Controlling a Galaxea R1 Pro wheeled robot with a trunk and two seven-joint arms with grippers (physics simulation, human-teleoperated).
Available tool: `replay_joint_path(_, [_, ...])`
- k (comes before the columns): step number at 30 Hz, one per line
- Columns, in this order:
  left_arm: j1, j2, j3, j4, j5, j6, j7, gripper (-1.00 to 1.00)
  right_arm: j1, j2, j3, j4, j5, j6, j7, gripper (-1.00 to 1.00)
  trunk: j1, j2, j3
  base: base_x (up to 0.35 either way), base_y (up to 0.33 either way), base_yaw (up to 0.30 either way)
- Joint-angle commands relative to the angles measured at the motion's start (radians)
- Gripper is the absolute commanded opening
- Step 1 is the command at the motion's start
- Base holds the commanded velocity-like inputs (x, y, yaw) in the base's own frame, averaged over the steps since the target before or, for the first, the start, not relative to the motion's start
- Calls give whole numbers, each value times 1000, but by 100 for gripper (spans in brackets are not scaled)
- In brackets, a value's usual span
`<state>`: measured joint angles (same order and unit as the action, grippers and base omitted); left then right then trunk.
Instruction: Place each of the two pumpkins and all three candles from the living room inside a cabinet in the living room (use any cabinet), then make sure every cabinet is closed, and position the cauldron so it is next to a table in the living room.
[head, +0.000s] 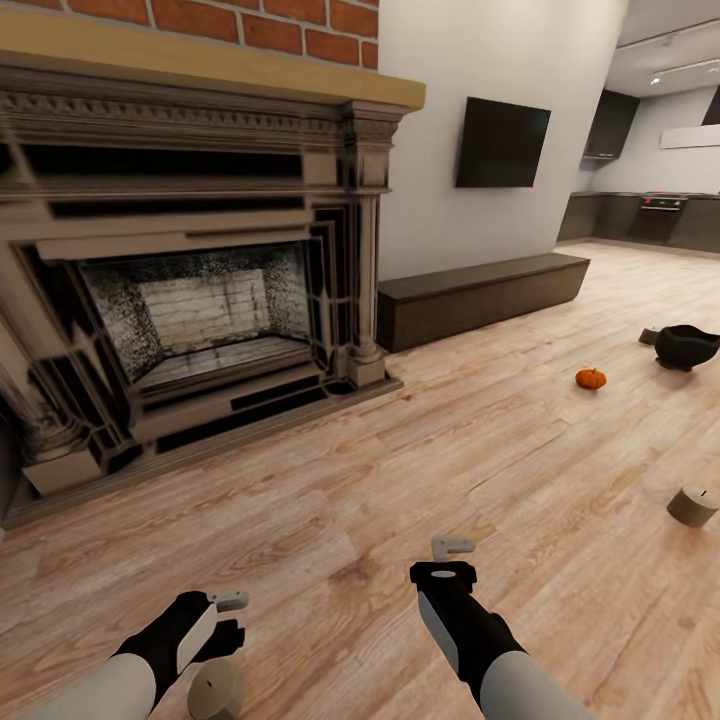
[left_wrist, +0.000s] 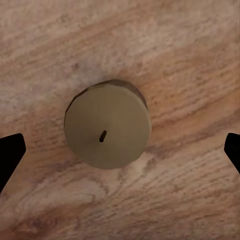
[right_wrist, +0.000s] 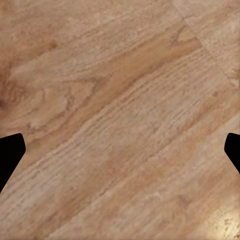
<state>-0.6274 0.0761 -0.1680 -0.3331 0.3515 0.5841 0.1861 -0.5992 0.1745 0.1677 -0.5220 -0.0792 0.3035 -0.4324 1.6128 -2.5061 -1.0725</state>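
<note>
A stout candle (left_wrist: 107, 131) with a pale flat top and a short wick stands on the wood floor. It sits straight below my left gripper (left_wrist: 120, 150), whose dark fingertips (left_wrist: 10, 155) are wide apart on either side, open and not touching it. In the head view this candle (head: 215, 690) is at the bottom left, under the left gripper (head: 230, 622). My right gripper (head: 452, 550) hangs open over bare planks (right_wrist: 120, 120). Another candle (head: 692, 505) stands at the right edge. A small orange pumpkin (head: 591, 378) and the black cauldron (head: 685, 346) are farther right. The low dark-brown cabinet (head: 480, 295) is shut.
A large brick and carved-wood fireplace (head: 190, 300) fills the left side, its hearth stepping out onto the floor. A black TV (head: 501, 142) hangs above the cabinet. A small grey-brown object (head: 650, 336) lies beside the cauldron. A kitchen (head: 650, 215) lies beyond at the far right.
</note>
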Motion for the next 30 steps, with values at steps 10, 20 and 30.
replay_joint_path(10, [0,5,-7,-2,12,-60,5,100,-1,0,4,-1,-8,3,-8,100,1,-1,-13,2,0,0])
replay_joint_path(20, [0,3,-8,-2,11,-65,6,100,-1,0,4,-1,-8,3,-8,100,1,-1,-13,78,34,0])
replay_joint_path(30, [0,1,-8,-2,9,-69,6,100,-1,0,4,-1,-8,3,-8,100,4,-3,-40,4,2,0])
